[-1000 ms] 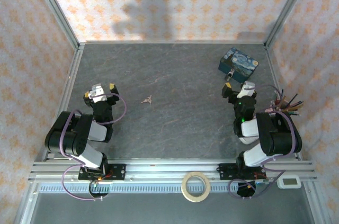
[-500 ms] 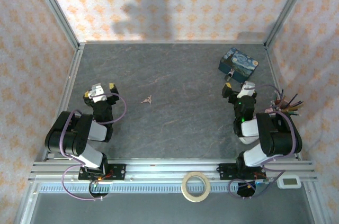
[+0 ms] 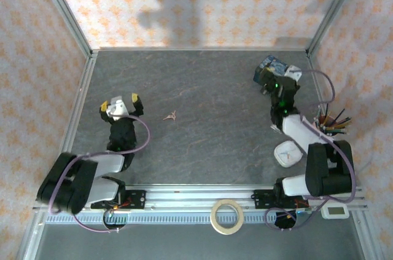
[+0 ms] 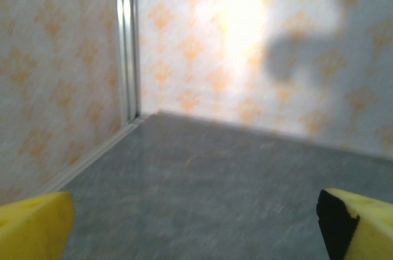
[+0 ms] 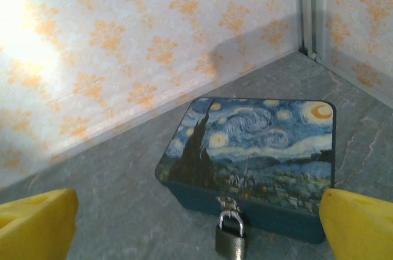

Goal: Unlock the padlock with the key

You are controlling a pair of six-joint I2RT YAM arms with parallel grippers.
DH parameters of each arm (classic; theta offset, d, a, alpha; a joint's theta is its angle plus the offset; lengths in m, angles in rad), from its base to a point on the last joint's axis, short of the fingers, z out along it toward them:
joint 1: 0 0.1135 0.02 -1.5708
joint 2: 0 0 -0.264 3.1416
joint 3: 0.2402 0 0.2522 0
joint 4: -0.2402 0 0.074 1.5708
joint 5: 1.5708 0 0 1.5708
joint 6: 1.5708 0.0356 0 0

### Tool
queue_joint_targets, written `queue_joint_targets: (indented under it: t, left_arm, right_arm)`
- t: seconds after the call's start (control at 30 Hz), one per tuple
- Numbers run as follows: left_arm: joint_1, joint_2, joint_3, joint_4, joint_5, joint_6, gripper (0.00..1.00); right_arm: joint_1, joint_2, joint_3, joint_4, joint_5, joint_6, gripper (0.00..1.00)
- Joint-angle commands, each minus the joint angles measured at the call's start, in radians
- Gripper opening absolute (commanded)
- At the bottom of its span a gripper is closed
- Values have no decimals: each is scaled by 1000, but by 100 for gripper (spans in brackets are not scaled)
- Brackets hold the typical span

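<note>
- Right gripper (image 3: pixel 276 83): has swung out from its folded pose to the blue painted tin (image 5: pixel 252 149); jaws wide, empty.
- Padlock (image 5: pixel 229 240): hangs from the tin's front clasp, just ahead of that gripper.
- Key (image 3: pixel 170 115): flat on the table, untouched.
- Left gripper (image 3: pixel 119 101): has edged forward, jaws wide, empty; fetching the key likely comes next.

Grey slate tabletop (image 3: pixel 209 88); orange-patterned walls (image 3: pixel 202 2); aluminium corner posts (image 3: pixel 64 11).

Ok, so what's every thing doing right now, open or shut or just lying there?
blue tin: lid shut.
padlock: shackle closed, hanging from the tin's clasp.
key: lying loose on the table, nothing touching it.
left tool: open, empty.
right tool: open, empty.
</note>
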Motion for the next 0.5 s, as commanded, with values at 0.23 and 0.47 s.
queue_joint_targets:
  t: [0.23, 0.47]
  left_arm:
    - [-7, -61, 284, -733, 289, -413, 99]
    - [-12, -63, 268, -814, 423, -530, 99]
  right_arm:
    - [-163, 401, 595, -599, -37, 184, 100]
    - [-220, 614, 816, -729, -119, 180, 96]
